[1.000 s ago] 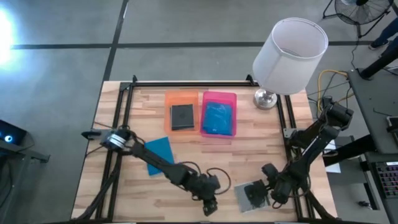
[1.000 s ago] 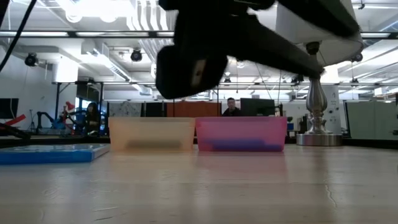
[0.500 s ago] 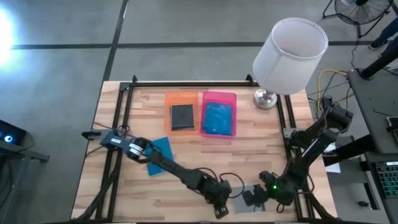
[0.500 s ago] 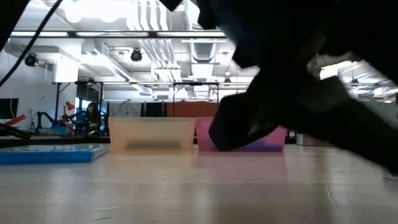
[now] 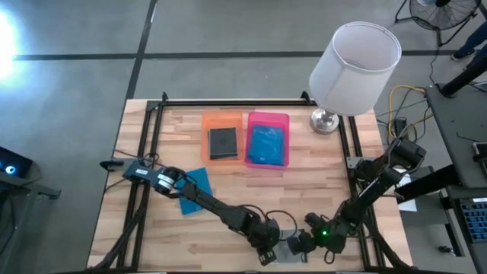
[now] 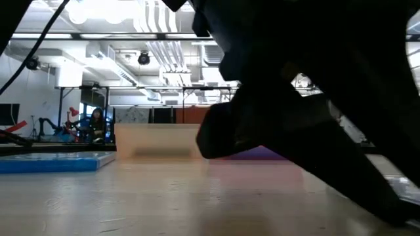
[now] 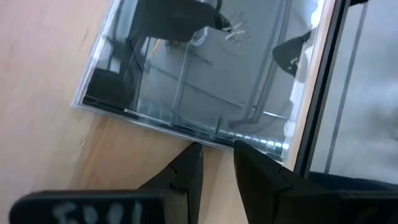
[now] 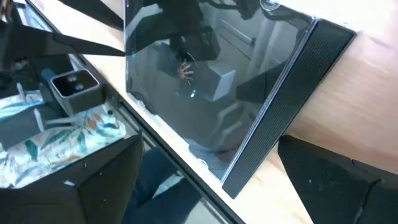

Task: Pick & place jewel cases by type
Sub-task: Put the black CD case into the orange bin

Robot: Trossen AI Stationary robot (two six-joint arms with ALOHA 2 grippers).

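Note:
A clear silvery jewel case (image 5: pixel 288 249) lies flat by the table's near edge, between both grippers. My left gripper (image 5: pixel 268 253) is at its left side, its fingertips (image 7: pixel 217 149) only a narrow gap apart at the case's edge (image 7: pixel 211 132). My right gripper (image 5: pixel 310 240) is at its right side, open, with the case's corner (image 8: pixel 227 180) between its fingers. A blue case (image 5: pixel 196 189) lies flat on the table's left part. A dark grey case (image 5: pixel 222 142) lies in the orange tray, and blue cases (image 5: pixel 266 144) lie in the pink tray. My left gripper has both fingertips (image 7: pixel 241 148) right at the clear case's long edge, coming from the table's left, slanting down. I cannot tell whether they touch it. My right gripper comes slanting from the table's right, and the case's corner beside its dark spine (image 8: pixel 292 93) lies between its open fingers. Whether a finger touches the case, I cannot tell.
The orange tray (image 5: pixel 205 120) and the pink tray (image 5: pixel 268 116) sit side by side at the table's far middle. A lamp with a white shade (image 5: pixel 354 65) stands at the far right corner. A black frame rail (image 8: pixel 186 186) runs along the near edge under the clear case.
My right gripper has moved toward the table's left along the near edge, and the clear case has slid left with it. My left gripper has moved down, toward the case, and now stands at its left edge.

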